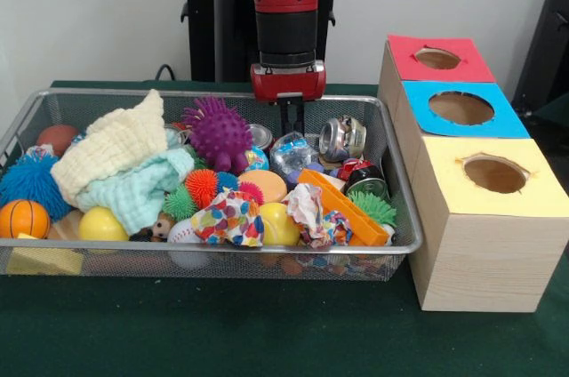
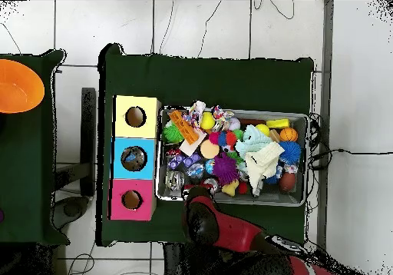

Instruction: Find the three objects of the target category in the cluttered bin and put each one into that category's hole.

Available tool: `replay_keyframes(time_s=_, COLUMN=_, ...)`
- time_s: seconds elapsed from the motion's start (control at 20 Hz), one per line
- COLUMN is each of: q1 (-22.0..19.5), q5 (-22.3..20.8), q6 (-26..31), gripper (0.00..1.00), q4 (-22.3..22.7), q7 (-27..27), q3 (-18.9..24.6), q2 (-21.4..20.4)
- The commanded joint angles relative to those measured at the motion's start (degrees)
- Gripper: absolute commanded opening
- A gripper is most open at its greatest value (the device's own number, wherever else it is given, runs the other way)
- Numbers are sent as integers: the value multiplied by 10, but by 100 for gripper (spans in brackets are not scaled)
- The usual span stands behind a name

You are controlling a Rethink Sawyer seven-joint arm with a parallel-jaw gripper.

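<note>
The wire mesh bin (image 1: pixel 213 93) is full of toys and cloths; it also shows in the overhead view (image 2: pixel 305 158). A crushed clear bottle (image 1: pixel 293 151) with a blue-and-white label lies at the back middle of the bin. My gripper (image 1: pixel 292 117) hangs slightly tilted just above it, closed and empty, the tips not touching it. A small blue patterned ball shows beside the purple spiky ball (image 1: pixel 218 132). In the overhead view the red arm (image 2: pixel 206 220) covers the gripper. The blue-topped box (image 1: pixel 462 108) has something dark grey in its hole in the overhead view (image 2: pixel 133 158).
Red-topped (image 1: pixel 436 59) and yellow-topped (image 1: pixel 493 174) wooden boxes stand in a row with the blue one, right of the bin. A crushed silver can (image 1: pixel 342 138) and a dark can (image 1: pixel 364 180) lie right of the bottle. Folded cloths (image 1: pixel 120 164), balls and an orange block (image 1: pixel 342 208) fill the rest.
</note>
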Motion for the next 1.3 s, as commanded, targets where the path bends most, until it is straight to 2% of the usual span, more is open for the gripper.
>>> replay_keyframes(time_s=0.05, q1=3, q5=10, q6=-70, gripper=0, q4=-121, q7=138, q3=36, q2=0)
replay_keyframes(time_s=0.2, q1=2, q5=9, q6=-70, gripper=0, q4=-121, q7=139, q3=37, q2=0)
replay_keyframes(time_s=0.25, q1=3, q5=8, q6=-73, gripper=100, q4=-121, q7=139, q3=36, q2=1)
replay_keyframes(time_s=0.9, q1=4, q5=11, q6=-72, gripper=100, q4=-119, q7=143, q3=34, q2=0)
replay_keyframes(time_s=1.05, q1=-11, q5=20, q6=-102, gripper=100, q4=-108, q7=177, q3=49, q2=-8)
replay_keyframes(time_s=1.3, q1=-14, q5=33, q6=-135, gripper=100, q4=-108, q7=201, q3=50, q2=-11)
